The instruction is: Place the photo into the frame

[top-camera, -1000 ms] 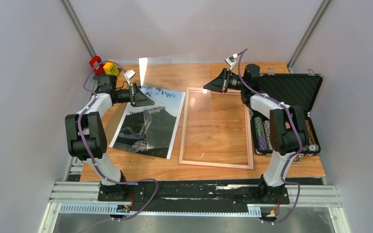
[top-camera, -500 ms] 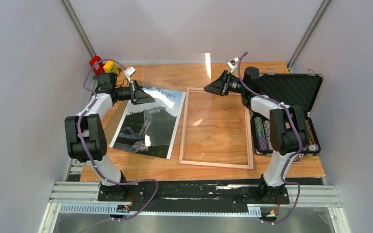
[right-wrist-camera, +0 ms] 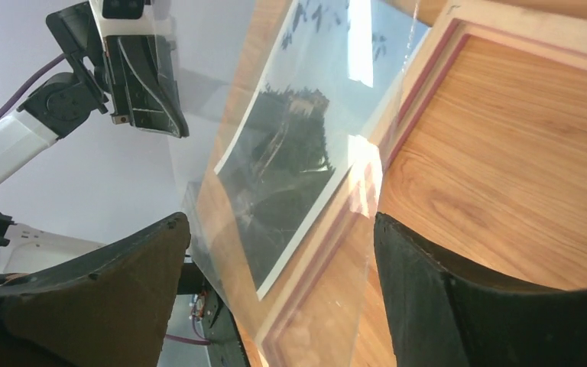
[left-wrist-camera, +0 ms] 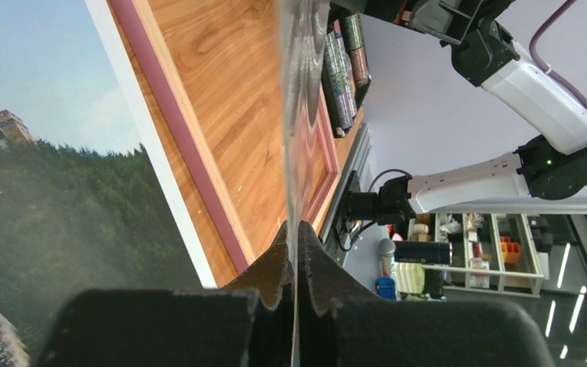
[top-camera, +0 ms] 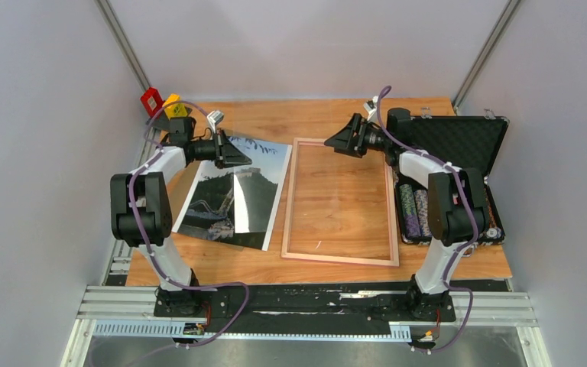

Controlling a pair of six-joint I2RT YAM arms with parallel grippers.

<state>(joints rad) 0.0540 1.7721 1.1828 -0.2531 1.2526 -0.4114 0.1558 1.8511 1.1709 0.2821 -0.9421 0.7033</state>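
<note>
Wooden table (top-camera: 336,115), photo (top-camera: 233,191) flat just left of frame (top-camera: 286,199), left fingers (left-wrist-camera: 271,271) clamped on clear pane (left-wrist-camera: 294,153) held up roughly level, probably to open the frame for the print, right fingers (right-wrist-camera: 84,306) spread wide, gripping nothing.

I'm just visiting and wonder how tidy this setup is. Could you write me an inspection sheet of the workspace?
Surface: wooden table, flat.
Job's things: photo lies flat left of the frame; clear pane is outside the frame, held by one edge.
Clutter: open black case at right; red block and yellow block at far left corner.
Grippers: left gripper shut on the clear pane; right gripper open, gripping nothing.
Cables: purple cable along each arm.
Surroundings: pale walls on three sides.
</note>
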